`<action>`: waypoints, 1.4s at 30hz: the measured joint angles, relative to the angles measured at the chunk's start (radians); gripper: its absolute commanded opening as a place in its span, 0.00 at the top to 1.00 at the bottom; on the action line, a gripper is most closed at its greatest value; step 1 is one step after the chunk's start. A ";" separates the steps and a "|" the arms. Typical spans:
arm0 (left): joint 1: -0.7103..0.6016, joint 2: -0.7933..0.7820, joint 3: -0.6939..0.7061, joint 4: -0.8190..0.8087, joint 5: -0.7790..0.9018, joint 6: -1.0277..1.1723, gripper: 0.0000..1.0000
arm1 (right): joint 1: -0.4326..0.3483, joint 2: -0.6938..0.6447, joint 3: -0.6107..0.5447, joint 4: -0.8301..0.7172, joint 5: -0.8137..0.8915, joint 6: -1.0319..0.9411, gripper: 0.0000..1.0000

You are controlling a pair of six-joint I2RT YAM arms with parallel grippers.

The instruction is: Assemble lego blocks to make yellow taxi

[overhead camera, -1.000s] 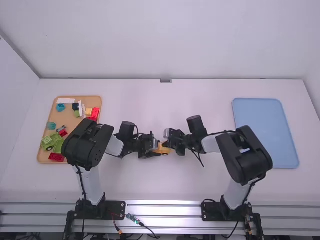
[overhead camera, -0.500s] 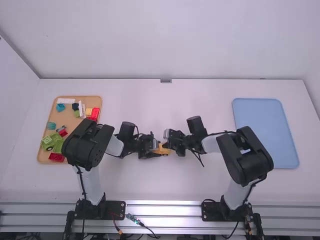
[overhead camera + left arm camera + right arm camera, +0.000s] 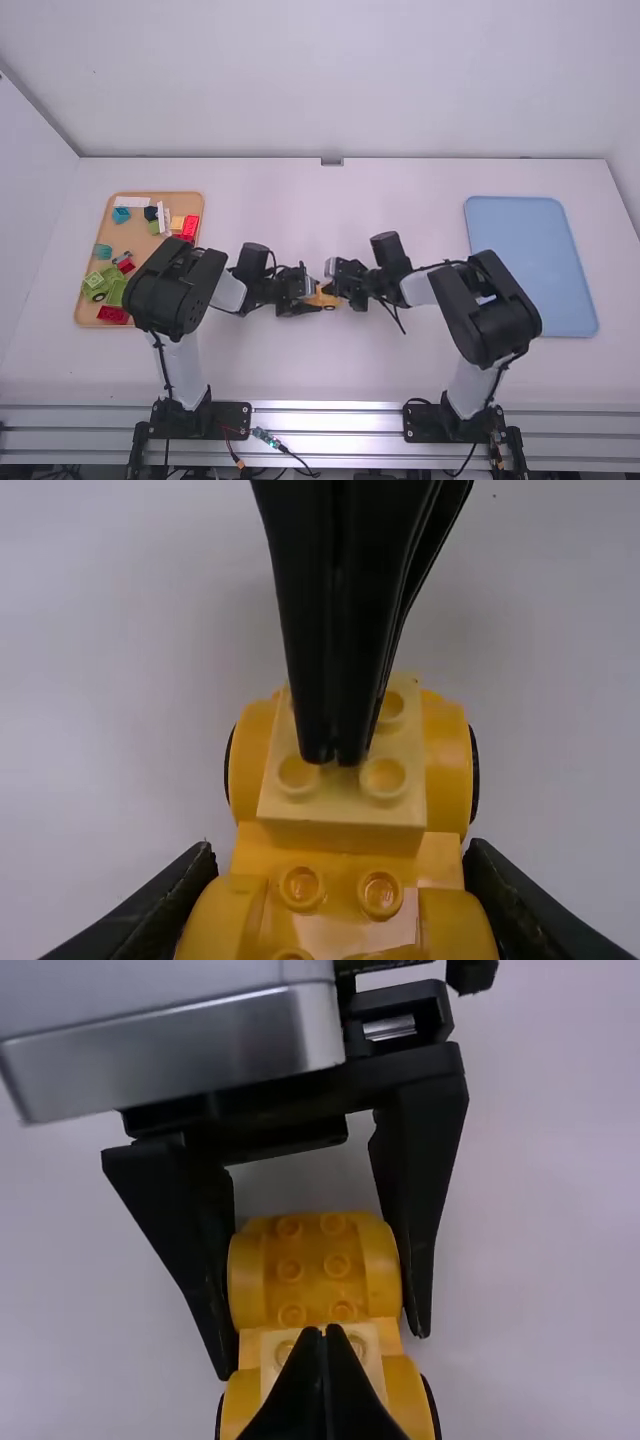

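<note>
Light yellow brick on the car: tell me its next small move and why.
I'd probably have the right gripper press gently down on the light yellow brick: its fingertips are together over the brick's studs, while the left gripper grips the yellow car base from both sides, which should steady it.

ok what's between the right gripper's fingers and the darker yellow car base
A pale yellow block: the left wrist view shows it on the darker yellow car base, under the closed right gripper.
</note>
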 measured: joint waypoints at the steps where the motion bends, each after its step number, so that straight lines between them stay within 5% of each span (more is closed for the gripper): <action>1: 0.000 0.000 0.000 0.001 0.000 0.000 0.60 | -0.004 0.000 -0.003 0.004 -0.002 0.000 1.00; 16: -0.005 0.000 0.000 -0.012 0.007 0.001 0.59 | -0.123 -0.221 -0.032 -0.194 0.063 0.004 1.00; 21: -0.005 0.000 0.000 -0.022 0.013 0.009 0.52 | -0.157 -0.288 -0.032 -0.415 0.257 -0.008 0.74; 25: -0.005 0.000 0.000 -0.024 0.016 0.013 0.46 | -0.157 -0.298 -0.032 -0.506 0.407 -0.005 0.44; 29: -0.005 0.000 0.000 -0.020 0.010 -0.018 0.29 | -0.157 -0.298 -0.032 -0.541 0.549 0.027 0.04; 35: -0.005 0.000 0.002 -0.036 0.003 -0.066 0.01 | -0.158 -0.298 -0.032 -0.531 0.643 0.078 0.01; 42: -0.007 -0.058 0.091 -0.305 -0.060 -0.056 0.01 | -0.158 -0.298 -0.032 -0.509 0.668 0.094 0.01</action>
